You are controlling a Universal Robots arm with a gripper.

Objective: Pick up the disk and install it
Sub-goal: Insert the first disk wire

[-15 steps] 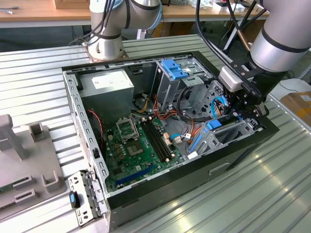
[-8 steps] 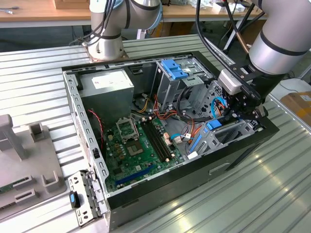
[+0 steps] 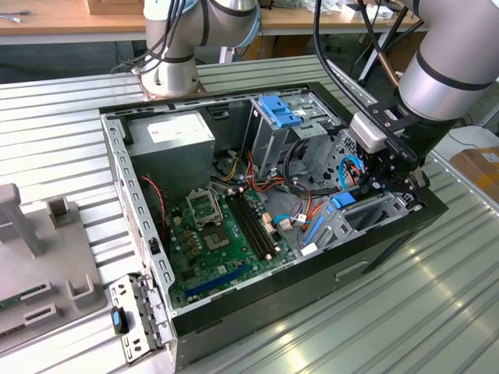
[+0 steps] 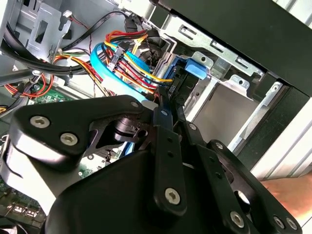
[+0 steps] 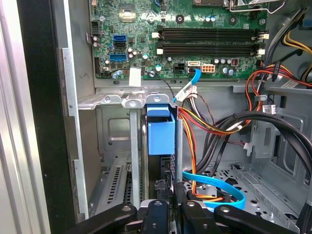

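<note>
Black two-fingered claw (image 5: 168, 207), nearly shut at the blue-railed dark disk (image 5: 161, 134) at twelve o'clock; rails are best kept square to the grey metal bay (image 5: 134, 161).

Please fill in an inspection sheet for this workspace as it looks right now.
Surface: ribbed metal table, open computer case on it.
Job's things: disk, blue-railed, standing on edge in the drive bay beside the motherboard.
Clutter: grey fixture and small metal bracket beside the case.
Grippers: gripper low over the drive bay, right at the disk.
Cables: red, yellow and orange wire bundle; blue flat cable.
Surroundings: wooden bench behind.
</note>
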